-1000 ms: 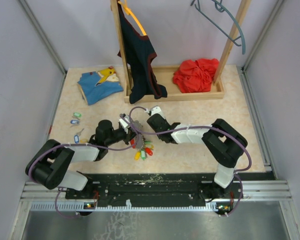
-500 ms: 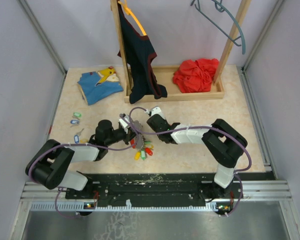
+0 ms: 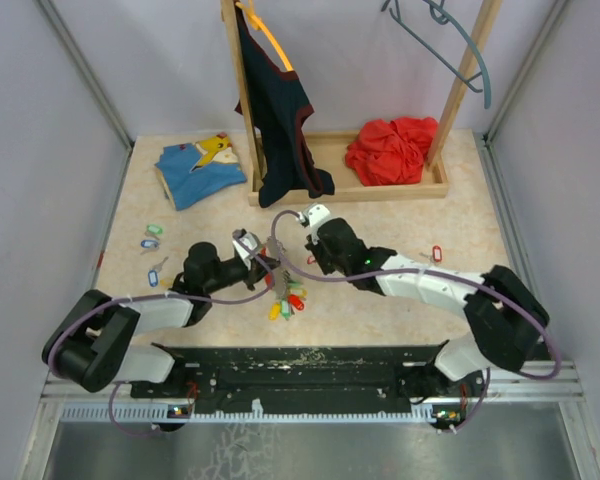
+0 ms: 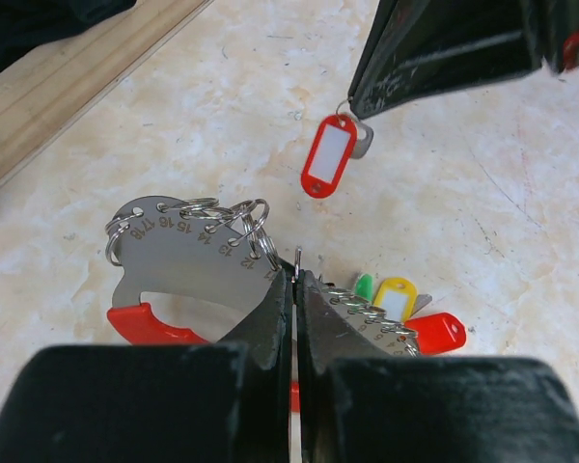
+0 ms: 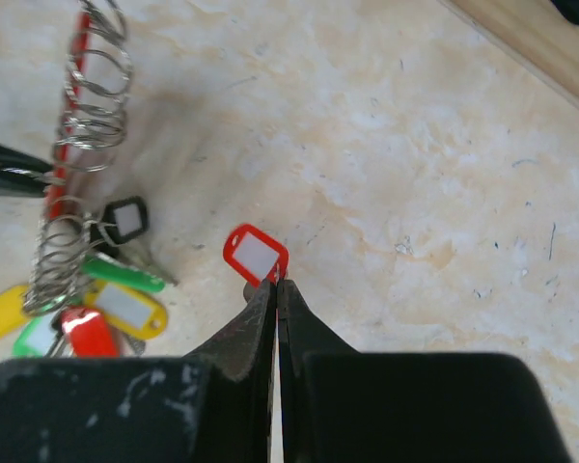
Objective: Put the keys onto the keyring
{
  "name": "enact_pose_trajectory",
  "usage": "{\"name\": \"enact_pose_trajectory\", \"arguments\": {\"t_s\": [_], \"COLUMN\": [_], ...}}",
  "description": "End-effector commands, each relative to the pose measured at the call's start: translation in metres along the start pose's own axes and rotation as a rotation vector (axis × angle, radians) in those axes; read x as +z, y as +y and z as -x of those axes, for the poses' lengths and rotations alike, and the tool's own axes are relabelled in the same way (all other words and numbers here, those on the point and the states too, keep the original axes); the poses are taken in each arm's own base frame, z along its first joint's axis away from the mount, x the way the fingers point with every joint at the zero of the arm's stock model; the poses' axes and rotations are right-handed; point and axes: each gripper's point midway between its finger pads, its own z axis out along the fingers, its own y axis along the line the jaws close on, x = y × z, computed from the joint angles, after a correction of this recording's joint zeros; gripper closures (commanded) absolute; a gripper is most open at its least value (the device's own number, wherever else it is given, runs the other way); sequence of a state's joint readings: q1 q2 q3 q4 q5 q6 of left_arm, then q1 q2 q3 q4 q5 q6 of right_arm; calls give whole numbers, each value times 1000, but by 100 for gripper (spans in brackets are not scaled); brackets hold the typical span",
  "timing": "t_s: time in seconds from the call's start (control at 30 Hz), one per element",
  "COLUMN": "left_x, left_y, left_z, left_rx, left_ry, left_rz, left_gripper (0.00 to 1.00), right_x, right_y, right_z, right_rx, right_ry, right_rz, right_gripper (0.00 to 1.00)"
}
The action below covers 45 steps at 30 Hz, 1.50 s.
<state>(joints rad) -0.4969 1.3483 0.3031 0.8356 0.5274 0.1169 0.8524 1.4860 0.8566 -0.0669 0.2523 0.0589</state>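
Note:
The keyring (image 4: pixel 188 256) is a silver numbered plate with small split rings and a red grip. My left gripper (image 4: pixel 296 278) is shut on its edge and holds it above the table; in the top view the left gripper (image 3: pixel 263 266) is at the middle. Several tagged keys (image 5: pixel 124 307) hang from it in yellow, green, red and black. My right gripper (image 5: pixel 276 283) is shut on a red-tagged key (image 5: pixel 256 254). That red-tagged key (image 4: pixel 328 154) dangles from the right fingertips (image 4: pixel 359 96), apart from the keyring and to its right.
Loose keys with green and blue tags (image 3: pixel 152 237) lie at the left, and one with a red tag (image 3: pixel 437 252) at the right. A wooden rack (image 3: pixel 380 188) at the back carries a dark garment and red cloth. A blue garment (image 3: pixel 198 168) lies left of the rack.
My right gripper has shut on the red-tagged key and drawn back slightly to the right, with its arm stretched out more. The left gripper holds the keyring almost unmoved.

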Motion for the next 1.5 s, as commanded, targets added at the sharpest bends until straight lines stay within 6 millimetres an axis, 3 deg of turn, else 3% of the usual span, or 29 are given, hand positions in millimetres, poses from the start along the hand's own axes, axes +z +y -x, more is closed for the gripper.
{"name": "enact_pose_trajectory", "arguments": {"t_s": [0.0, 0.3, 0.63, 0.8, 1.03, 1.47], "left_x": [-7, -9, -5, -1, 2, 8], "left_y": [-10, -16, -12, -15, -32, -39], "left_z": [25, 30, 21, 16, 10, 4], "left_rx": [93, 109, 54, 42, 45, 35], "left_ry": [-111, -161, -137, -113, -91, -72], "left_rz": [-55, -89, -105, -142, -266, -349], "left_gripper": [100, 100, 100, 100, 100, 100], "right_x": [-28, -62, -63, -72, -59, -37], "right_y": [23, 45, 75, 76, 78, 76], "right_z": [40, 63, 45, 41, 34, 35], "right_rx": [-63, -169, -310, -368, -480, -523], "right_ry": [-196, -394, -422, -511, -489, -498], "right_rz": [229, 406, 632, 745, 767, 731], "right_gripper": [100, 100, 100, 100, 100, 100]}}
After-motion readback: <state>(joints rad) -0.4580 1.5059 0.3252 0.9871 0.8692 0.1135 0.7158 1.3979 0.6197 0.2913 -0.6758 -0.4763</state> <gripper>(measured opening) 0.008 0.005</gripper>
